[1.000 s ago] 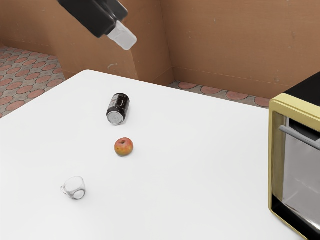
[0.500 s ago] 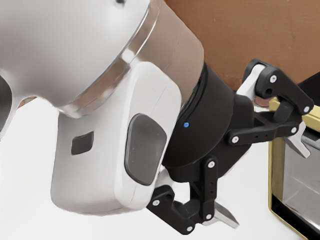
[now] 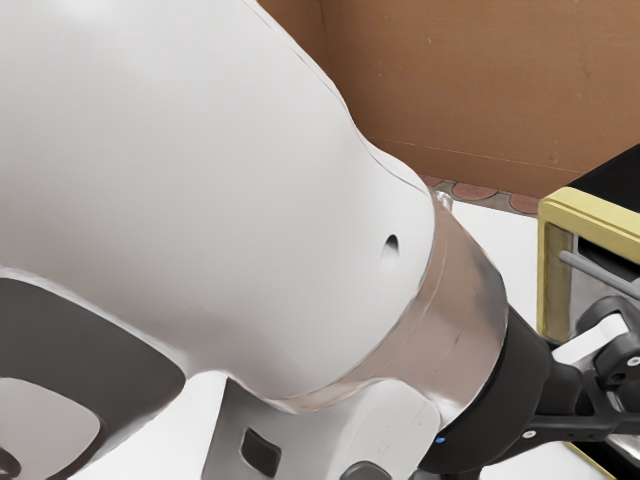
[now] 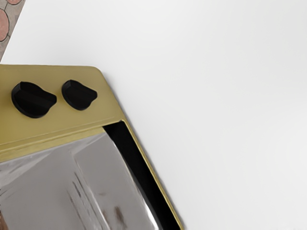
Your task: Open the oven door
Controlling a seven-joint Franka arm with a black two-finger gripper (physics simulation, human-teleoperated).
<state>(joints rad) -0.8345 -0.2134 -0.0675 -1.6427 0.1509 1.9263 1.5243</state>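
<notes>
Arm [image 3: 250, 200] moved in the exterior view since the half-second-earlier frame: it went further right and down, and the gripper [image 3: 570, 390] went from right of centre to the lower right, now cut off by the frame edge. Oven [image 3: 556, 260] stayed put at the right edge of that view, gold casing, black top. Gripper's black body and linkage overlapped the lower part of the oven front. State of the jaws: could not tell, tips outside the frame. Contact with the oven also could not be told. Grey bar handle [image 3: 600, 275] ran across the upper part of the oven front, just above the linkage in the frame. Brown wall [image 3: 480, 100] filled the upper right, white worktop [image 3: 500, 235] showed between arm and oven, a strip of tiled floor [image 3: 480, 190] at the foot of the wall. In the wrist view the oven took up the left side and lower left, with two black knobs [image 4: 32, 99] on the gold panel and the grey, shiny oven door [image 4: 115, 187] at lower left, a dark strip [image 4: 139, 172] along its side. Worktop covered the upper middle and right.
</notes>
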